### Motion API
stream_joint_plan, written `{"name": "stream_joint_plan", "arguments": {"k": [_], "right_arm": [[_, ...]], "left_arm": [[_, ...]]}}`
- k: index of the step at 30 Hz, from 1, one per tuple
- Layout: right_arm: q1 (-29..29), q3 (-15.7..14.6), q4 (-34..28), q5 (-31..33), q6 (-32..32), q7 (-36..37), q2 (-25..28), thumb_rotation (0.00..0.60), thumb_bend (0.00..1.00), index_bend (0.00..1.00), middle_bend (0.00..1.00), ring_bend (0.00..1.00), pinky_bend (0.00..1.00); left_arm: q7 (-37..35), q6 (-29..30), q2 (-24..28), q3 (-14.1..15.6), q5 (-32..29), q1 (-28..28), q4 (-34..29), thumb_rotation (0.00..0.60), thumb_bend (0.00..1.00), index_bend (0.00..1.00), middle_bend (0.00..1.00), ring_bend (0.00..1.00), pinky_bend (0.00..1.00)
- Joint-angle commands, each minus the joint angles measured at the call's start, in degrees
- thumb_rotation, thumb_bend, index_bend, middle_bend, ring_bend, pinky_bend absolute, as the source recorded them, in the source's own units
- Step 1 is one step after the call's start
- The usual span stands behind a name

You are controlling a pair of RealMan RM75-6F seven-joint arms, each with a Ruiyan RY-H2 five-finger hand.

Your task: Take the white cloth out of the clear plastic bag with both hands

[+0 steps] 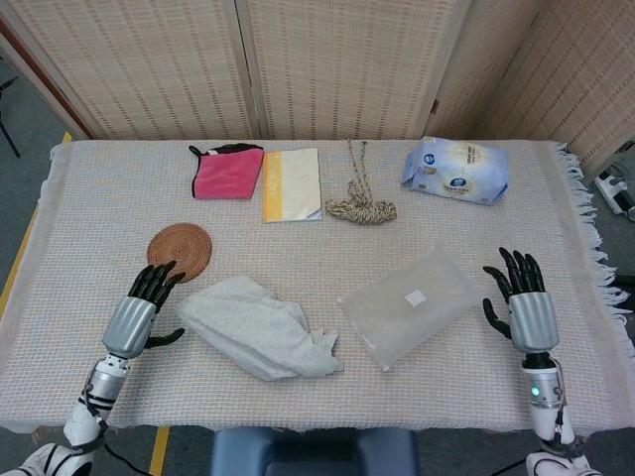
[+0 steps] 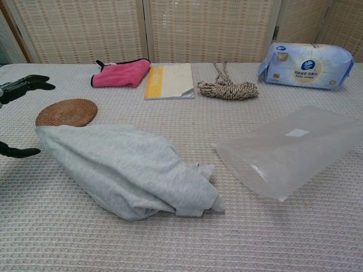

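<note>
1. Step judged: extraction looks done. The crumpled white cloth lies fully outside the flat clear plastic bag, a bare strip of woven bench cover between them. Next move likely just pulling both arms back; nothing left to grasp.
2. Cloth sits near-left on the bench, heaped; bag lies near-right, mouth toward the cloth, looks empty.
3. Left hand beside the cloth's left end, palm down, fingers spread, thumb out toward the cloth but apart from it; holds nothing.
4. Right hand right of the bag, upright, fingers apart and pointing away, not touching the bag; holds nothing.
5. Middle: round woven rattan coaster just beyond the left hand.
6. Far edge, left to right: pink folded cloth, yellow-white booklet, coiled twine rope, blue-white tissue pack.
</note>
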Motion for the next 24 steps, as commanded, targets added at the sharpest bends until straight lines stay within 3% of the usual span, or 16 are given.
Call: {"name": "stream_joint_plan", "arguments": {"k": [1, 6, 11, 24], "right_arm": [[-3.71, -1.96, -18.48, -1.63, 3.0, -13.9, 10.6, 0.6, 0.18, 0.0, 0.0, 0.0, 0.0], [-6.12, -4.3, -30.1, -1.03, 1.9, -26.2, 17.03, 0.6, 0.18, 0.0, 0.0, 0.0, 0.0], [-7.81, -3.27, -33.72, 2.23, 2.47, -35.16, 18.2, 0.6, 0.18, 0.0, 0.0, 0.0, 0.0], [-7.43, -2.63, -37.08, 3.49, -2.14, -28.09, 22.31, 0.6, 0.18, 0.0, 0.0, 0.0, 0.0]], "left_arm": [[6.68, -5.47, 11.18, -0.46, -4.96, 0.35, -14.82, 0.6, 0.11, 0.04, 0.0, 0.0, 0.0], [22.24, -4.5, 18.16, -0.09, -13.23, 4.69, -24.95, 0.6, 0.11, 0.1, 0.0, 0.0, 0.0], [22.68, 1.49, 20.76, 1.81, -13.36, 10.15, -27.77, 0.6, 0.12, 0.16, 0.0, 0.0, 0.0], [18.8, 5.19, 21.35, 0.94, -8.42, 12.38, -24.63, 0.6, 0.13, 0.18, 0.01, 0.0, 0.0]]}}
